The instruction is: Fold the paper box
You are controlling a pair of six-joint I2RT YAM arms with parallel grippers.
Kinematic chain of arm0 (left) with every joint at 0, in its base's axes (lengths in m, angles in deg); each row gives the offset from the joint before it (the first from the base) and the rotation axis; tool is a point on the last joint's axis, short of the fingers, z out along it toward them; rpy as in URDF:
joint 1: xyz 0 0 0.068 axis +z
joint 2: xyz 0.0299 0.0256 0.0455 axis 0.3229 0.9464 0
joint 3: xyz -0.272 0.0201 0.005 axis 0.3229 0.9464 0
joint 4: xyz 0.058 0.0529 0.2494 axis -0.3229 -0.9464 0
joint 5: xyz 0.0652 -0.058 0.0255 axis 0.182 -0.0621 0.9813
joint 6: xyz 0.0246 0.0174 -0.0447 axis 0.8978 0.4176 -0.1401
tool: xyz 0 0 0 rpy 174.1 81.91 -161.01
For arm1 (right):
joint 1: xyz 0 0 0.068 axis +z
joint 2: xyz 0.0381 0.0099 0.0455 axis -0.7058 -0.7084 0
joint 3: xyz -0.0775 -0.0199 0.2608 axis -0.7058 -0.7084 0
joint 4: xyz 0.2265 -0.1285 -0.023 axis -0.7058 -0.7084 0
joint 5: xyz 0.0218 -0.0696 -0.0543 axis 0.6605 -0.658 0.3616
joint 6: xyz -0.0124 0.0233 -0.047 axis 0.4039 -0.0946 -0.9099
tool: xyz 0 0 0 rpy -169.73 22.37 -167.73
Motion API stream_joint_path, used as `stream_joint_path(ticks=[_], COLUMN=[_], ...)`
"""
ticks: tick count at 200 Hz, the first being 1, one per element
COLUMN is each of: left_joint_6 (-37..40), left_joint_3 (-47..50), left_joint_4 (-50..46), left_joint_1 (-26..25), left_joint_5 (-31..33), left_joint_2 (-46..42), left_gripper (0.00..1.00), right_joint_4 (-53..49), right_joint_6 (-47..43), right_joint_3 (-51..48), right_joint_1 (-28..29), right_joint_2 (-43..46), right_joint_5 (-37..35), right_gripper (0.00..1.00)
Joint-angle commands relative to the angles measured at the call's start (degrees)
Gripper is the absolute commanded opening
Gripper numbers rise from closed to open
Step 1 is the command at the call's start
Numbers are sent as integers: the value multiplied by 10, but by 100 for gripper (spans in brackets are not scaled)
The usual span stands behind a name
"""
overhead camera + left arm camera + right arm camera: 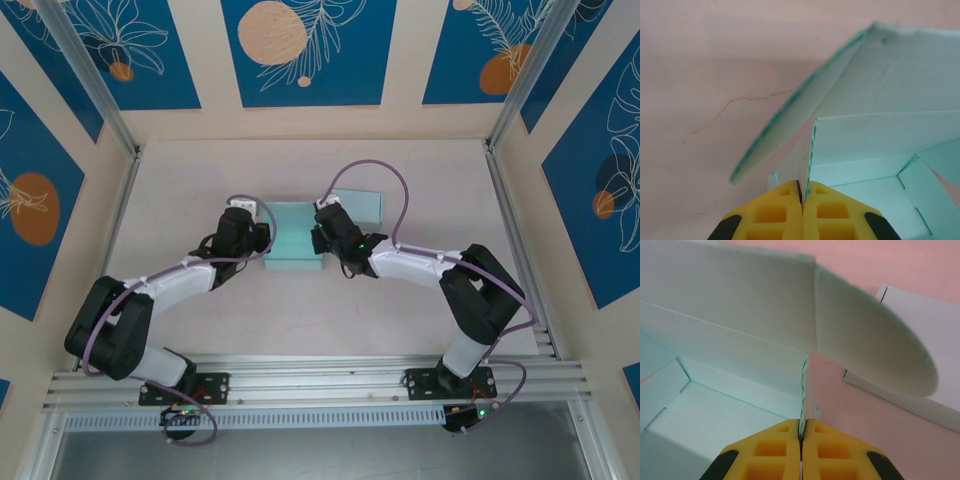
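Pinched shut on box (293, 240) left wall with left gripper (802, 192), right wall with right gripper (801, 432); open upward, near-square, long axis unclear.

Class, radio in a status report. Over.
Left gripper shut on wall of pale green paper box. Right gripper shut on opposite wall. Second pale green box beyond, not blocking.
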Motion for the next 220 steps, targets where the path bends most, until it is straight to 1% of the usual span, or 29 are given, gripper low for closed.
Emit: stream_joint_path(ticks=[1,15,38,72,110,177,220], left_joint_6=[-2,11,21,16,-12,-30,-35], left_joint_3=[9,-4,-17,-10,31,65,81], left_joint_4=[49,50,81,128,187,191,190], left_joint_1=[-24,-24,-24,-24,-28,-45,-49], left_joint_5=[-28,-22,-15,-2,9,34,36], left_joint_2=[-11,-11,3,33,54,56,56], left_gripper=[0,0,0,0,0,0,0], right_joint_4=[108,129,155,181,209,229,236], right_joint_6=[-11,-30,-61,-84,-64,-11,7], right_joint_3=[-14,-11,2,21,9,-10,-24], right_joint_1=[32,31,30,26,30,57,74], right_joint_2=[3,1,-14,-43,-68,-78,-88], right_joint_5=[23,23,23,35,27,-9,-32], right_gripper=[7,7,7,7,8,8,8])
